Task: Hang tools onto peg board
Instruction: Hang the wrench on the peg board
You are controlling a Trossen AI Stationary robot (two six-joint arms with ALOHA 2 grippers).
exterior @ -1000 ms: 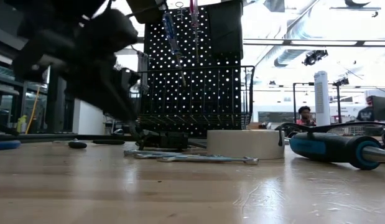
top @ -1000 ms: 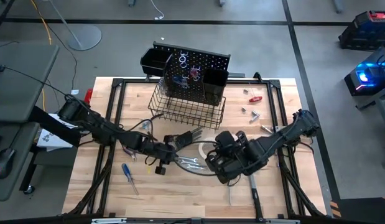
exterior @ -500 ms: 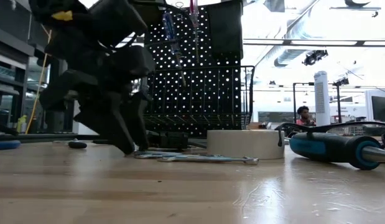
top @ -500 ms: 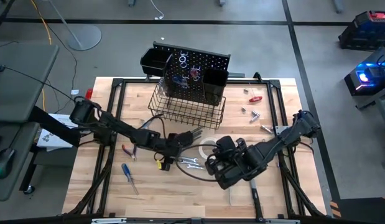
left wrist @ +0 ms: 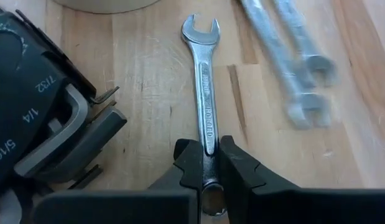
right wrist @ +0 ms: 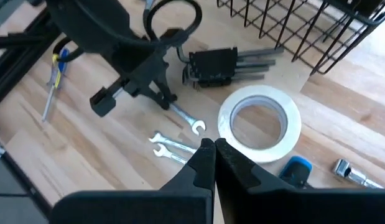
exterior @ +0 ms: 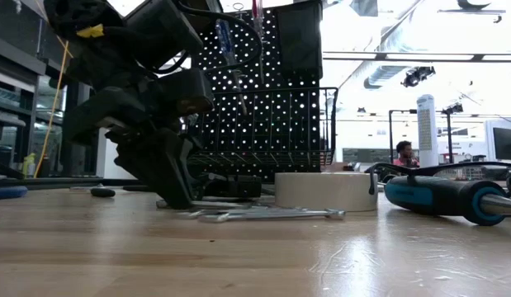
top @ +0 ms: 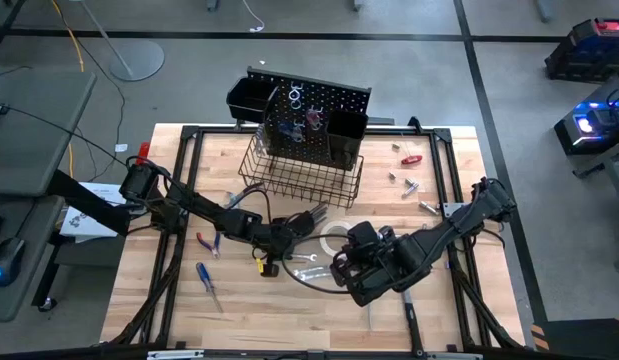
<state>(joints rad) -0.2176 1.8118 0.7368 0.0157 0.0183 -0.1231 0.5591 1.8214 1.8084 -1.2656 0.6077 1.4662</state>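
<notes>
At mid-worktop (top: 179,330), below the wire basket (top: 299,175), left gripper (left wrist: 208,163) fingers clamp a silver wrench (left wrist: 204,112) beside the tape roll (right wrist: 259,121); right gripper (right wrist: 212,155) fingers together

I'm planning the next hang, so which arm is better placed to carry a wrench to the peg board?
Left. The left gripper is already shut on a wrench lying on the table. The right gripper is shut and empty, hovering above the tape roll.

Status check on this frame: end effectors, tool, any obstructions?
Left end effector shut on wrench, flat on table. Right end effector shut, empty, hovering. Two other wrenches close beside.
</notes>
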